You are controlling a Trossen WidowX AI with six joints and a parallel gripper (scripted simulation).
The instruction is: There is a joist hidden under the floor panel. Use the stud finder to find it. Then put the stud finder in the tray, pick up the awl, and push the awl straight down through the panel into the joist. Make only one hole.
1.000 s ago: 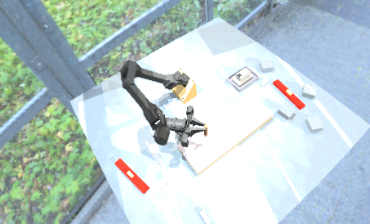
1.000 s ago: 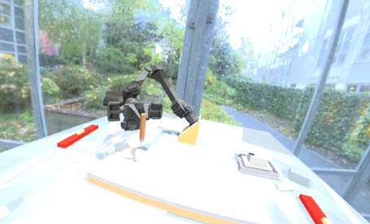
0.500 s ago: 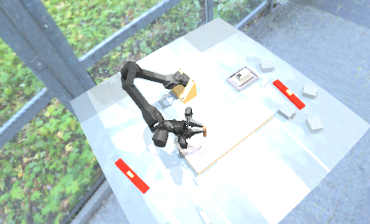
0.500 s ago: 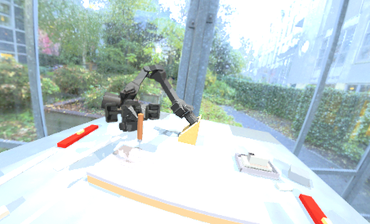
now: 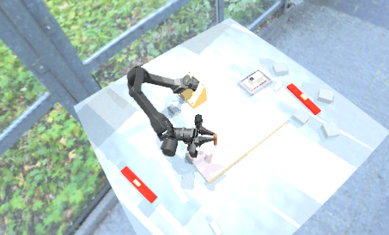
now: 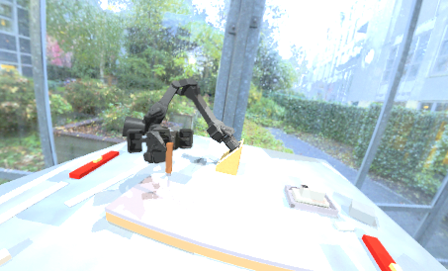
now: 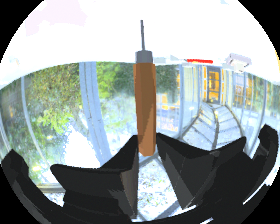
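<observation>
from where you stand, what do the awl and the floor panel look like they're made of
The awl: handle probably smooth wood, given its even orange-brown; shank likely metal, being thin and grey. The floor panel: possibly wood with a pale matte coating, since its edge shows tan under a whitish top.

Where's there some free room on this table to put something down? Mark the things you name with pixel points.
There looks to be room between the near red level (image 5: pixel 138 184) and the floor panel (image 5: pixel 248 151) (image 6: pixel 181 239), and beyond the panel's long wooden edge. It's crowded around the tray (image 5: pixel 246 89) (image 6: pixel 324 212), the far red level (image 5: pixel 303 99) and the grey blocks beside it.
</observation>
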